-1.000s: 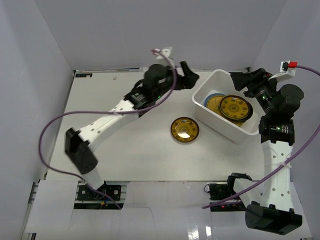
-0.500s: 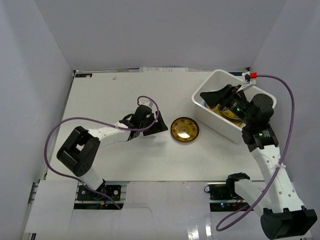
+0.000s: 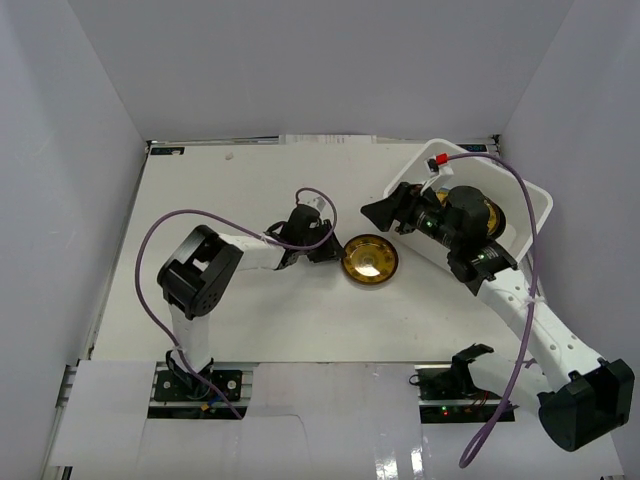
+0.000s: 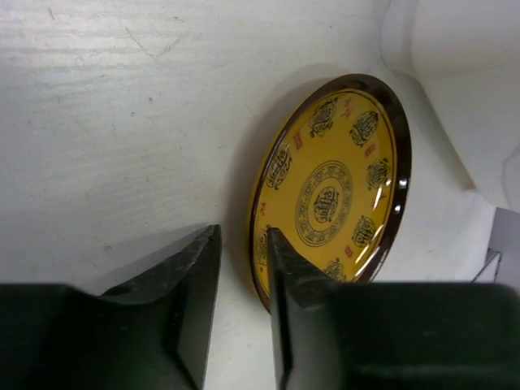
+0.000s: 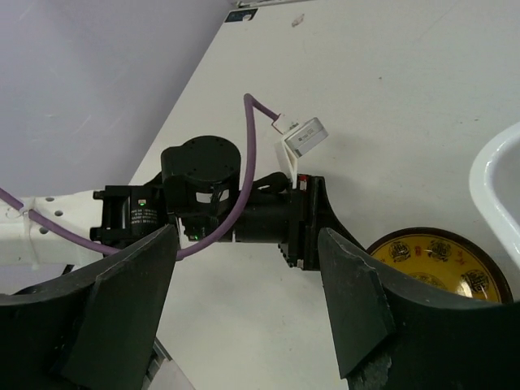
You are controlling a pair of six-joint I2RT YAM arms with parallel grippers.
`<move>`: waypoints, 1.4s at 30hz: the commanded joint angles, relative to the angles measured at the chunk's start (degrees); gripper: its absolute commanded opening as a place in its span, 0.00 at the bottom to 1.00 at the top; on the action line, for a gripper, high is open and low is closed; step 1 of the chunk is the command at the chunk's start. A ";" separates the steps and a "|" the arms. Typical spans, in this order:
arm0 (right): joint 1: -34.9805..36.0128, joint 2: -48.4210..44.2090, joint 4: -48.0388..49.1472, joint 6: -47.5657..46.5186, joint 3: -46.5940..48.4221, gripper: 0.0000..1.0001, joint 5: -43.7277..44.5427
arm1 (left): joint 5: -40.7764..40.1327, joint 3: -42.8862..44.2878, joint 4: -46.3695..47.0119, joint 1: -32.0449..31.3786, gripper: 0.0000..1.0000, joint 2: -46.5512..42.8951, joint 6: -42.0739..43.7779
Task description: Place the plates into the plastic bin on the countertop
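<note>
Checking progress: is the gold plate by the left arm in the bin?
Out: the gold plate lies on the countertop, beside the bin.

My left arm [image 3: 250,252] and right arm [image 3: 525,310] are white with black joints, each trailing a purple cable [image 5: 249,146]. My left gripper [image 4: 242,244] is matte black.

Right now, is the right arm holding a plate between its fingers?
No, the right wrist view shows its fingers standing wide apart with nothing gripped between them.
</note>
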 commanded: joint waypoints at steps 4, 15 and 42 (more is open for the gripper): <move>3.28 2.31 4.57 -2.74 2.97 0.76 3.70 | -1.69 4.18 -1.69 -0.10 0.24 2.34 1.22; 4.86 4.42 -2.45 -10.03 4.03 0.86 3.70 | -4.06 -3.27 -5.03 2.44 0.00 -9.03 2.80; 10.31 15.93 -8.35 -12.85 3.85 0.56 -1.47 | 4.82 -12.95 -15.67 7.46 0.00 -51.16 6.31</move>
